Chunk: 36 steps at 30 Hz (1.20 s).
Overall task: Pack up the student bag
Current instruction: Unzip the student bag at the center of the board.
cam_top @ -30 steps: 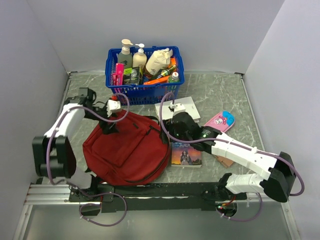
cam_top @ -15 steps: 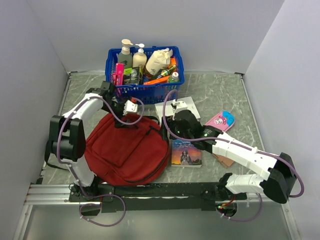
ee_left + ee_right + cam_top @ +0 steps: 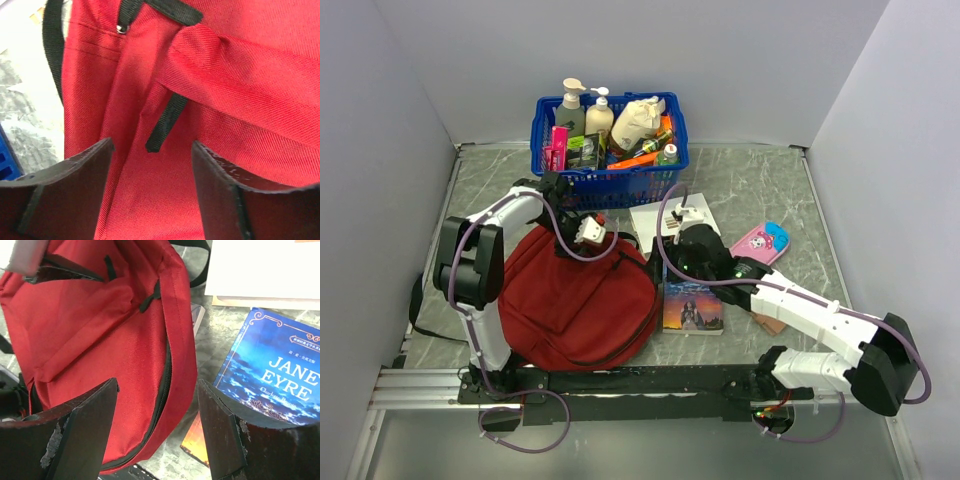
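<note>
Two arms reach over the student bag [image 3: 565, 300], which lies flat on the near-left part of the worktop [image 3: 760, 185], its lower side close to the near edge and its top pointing toward the far edge. The left gripper [image 3: 151, 150] hangs over the bag's upper end, its claw released: both fingers stand apart with only red fabric under them, and a short black pull tab [image 3: 167, 120] lies loose on the cloth between them, not pinched. A black strap [image 3: 52, 50] runs along the bag's side in that wrist view. The right gripper [image 3: 157, 385] hovers at the bag's right side, also released. Its jaws are spread above the black zipper [image 3: 161, 400] that curves along the seam, and I cannot tell whether the tips touch the fabric. Just beside the bag's right side, near the middle of the worktop, lies a blue Jane Eyre book [image 3: 272, 372], with a white book [image 3: 655, 218] beyond it toward the far edge. A pink pencil case [image 3: 762, 240] rests further right. A blue basket [image 3: 610, 185] holding bottles [image 3: 570, 105] and other small items stands against the far edge, just past the bag's top.
</note>
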Motion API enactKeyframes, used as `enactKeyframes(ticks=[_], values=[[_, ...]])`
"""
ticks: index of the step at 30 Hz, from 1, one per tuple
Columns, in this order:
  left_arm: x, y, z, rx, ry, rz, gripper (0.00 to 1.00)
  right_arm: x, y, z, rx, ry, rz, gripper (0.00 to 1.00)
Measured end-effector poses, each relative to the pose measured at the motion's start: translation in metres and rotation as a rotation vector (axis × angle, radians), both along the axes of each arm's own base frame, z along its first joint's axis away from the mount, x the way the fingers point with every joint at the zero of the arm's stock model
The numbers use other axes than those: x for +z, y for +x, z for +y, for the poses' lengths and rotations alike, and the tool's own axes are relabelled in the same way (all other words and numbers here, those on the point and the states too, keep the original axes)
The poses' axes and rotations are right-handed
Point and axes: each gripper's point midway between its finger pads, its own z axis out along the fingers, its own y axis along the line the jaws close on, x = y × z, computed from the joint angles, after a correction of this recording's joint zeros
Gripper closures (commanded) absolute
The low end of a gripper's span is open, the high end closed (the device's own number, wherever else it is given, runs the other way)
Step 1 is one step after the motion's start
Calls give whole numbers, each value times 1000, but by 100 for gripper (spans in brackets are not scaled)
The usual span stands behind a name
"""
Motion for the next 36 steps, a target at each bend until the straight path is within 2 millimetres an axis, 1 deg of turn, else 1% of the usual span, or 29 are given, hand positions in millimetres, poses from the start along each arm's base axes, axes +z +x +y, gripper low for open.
enactKeyframes(ticks=[2,5,12,15,22,27,30,34,35,36], values=[[-1,-1,0,-15,13,-8,40,1,-1,0,3,8,-1,28],[-2,-3,-2,-31,24,-12,43,2,-1,0,4,14,0,29],[-2,-5,-5,-40,25,-9,45,2,-1,3,13,25,0,29],[-2,-5,-5,-40,25,-7,47,1,-1,4,17,23,6,29],[-1,-7,-5,-42,23,-3,57,-4,-1,5,21,15,17,30],[1,-10,-12,-53,2,3,61,-6,0,7,23,15,20,30],[4,-12,-15,-58,-9,4,66,-9,0,7,23,9,26,31],[6,-16,-17,-64,-10,14,81,-13,1,7,21,1,33,31],[6,-16,-17,-65,-8,17,94,-13,2,7,18,1,34,31],[7,-17,-17,-66,-7,18,99,-14,3,6,16,0,35,31]])
